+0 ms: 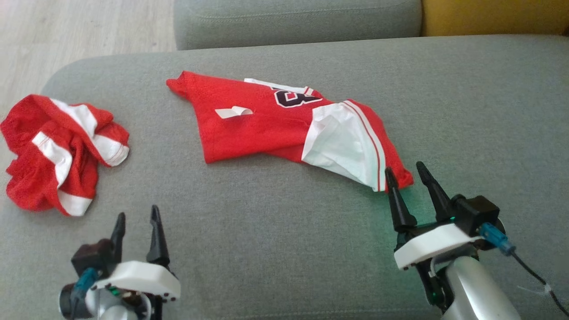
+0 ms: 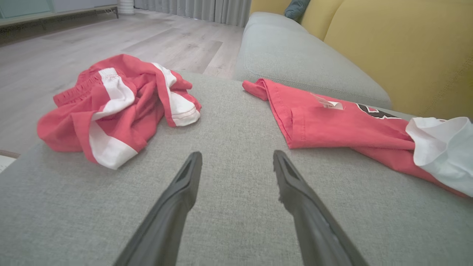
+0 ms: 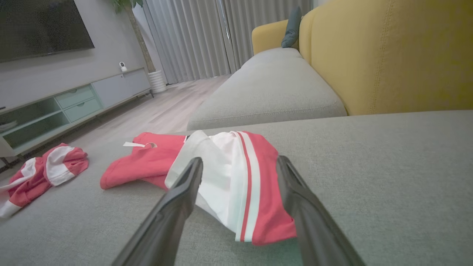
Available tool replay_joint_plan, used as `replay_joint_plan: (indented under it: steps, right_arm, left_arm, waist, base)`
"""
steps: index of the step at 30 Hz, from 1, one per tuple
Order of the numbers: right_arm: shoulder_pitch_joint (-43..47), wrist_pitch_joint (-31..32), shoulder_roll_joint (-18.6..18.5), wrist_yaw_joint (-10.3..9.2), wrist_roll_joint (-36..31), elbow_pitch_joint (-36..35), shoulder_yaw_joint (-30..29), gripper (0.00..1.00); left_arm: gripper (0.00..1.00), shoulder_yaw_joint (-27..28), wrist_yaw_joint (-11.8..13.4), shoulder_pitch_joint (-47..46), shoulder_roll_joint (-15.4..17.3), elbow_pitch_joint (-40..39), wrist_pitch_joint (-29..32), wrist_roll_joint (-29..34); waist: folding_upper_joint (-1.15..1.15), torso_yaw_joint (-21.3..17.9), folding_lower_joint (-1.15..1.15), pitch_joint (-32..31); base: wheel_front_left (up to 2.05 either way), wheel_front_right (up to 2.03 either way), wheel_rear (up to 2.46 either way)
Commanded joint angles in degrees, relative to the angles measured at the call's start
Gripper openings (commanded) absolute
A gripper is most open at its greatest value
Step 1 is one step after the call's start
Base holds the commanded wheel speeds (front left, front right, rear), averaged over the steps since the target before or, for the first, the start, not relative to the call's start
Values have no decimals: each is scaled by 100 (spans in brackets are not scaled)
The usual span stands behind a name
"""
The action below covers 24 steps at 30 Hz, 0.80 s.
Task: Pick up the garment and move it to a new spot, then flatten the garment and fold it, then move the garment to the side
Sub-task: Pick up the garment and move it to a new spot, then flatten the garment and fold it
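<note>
At the lower right of the head view, the right hand (image 1: 404, 166) stands open, its two dark fingers spread and holding nothing. Their tips reach the near corner of the jersey (image 1: 258, 124). One tip overlaps the white edge and the other sits just beside the red hem; whether either touches the cloth I cannot tell. In the right wrist view that corner lies between the two fingers, and one of them hides part of it.

The jersey lies stretched across the middle of the grey sofa seat (image 1: 284, 231). It is red, with a white lining (image 1: 342, 138) turned outward at the end nearest the hand and a small white tag (image 1: 233, 112) near its middle. A dark number (image 1: 295, 97) shows by the far edge, but a fold cuts across it and it cannot be read.

The left hand (image 1: 137, 210) is at the lower left, also open and empty, over bare seat and well apart from the jersey. Both arms are cut off by the bottom of the picture.

Beyond the left hand, near the seat's left edge, lies a heap of red and white cloth (image 1: 58, 151), too bunched up to tell what sort of clothing it is. Behind the seat are another grey cushion (image 1: 293, 22), a yellow backrest (image 1: 493, 15) and pale wooden floor (image 1: 66, 35).
</note>
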Motion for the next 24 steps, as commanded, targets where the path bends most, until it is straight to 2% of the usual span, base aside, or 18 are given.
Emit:
replay_joint_plan:
  steps: [1, 13, 17, 24]
  right_arm:
    - [-86, -38, 32, 42, -67, -109, 77, 100]
    - [-271, -38, 32, 42, -341, 882, -72, 100]
    - [-344, -38, 32, 42, 166, 1199, 24, 100]
    - [-449, -38, 32, 42, 708, 1150, 105, 100]
  left_arm:
    - [100, 116, -1, -186, 20, -207, -31, -37]
    - [100, -246, 10, -336, 18, -176, -31, -201]
    - [100, -285, -7, -367, 18, -163, -31, -194]
    - [100, -323, -6, -428, 17, -184, -31, -172]
  waist:
    - [0, 43, 0, 30]
    - [0, 418, 0, 341]
    - [0, 523, 0, 430]
    - [0, 589, 0, 533]
  base:
    - [0, 0, 0]
    - [0, 0, 0]
    - [0, 0, 0]
    - [0, 0, 0]
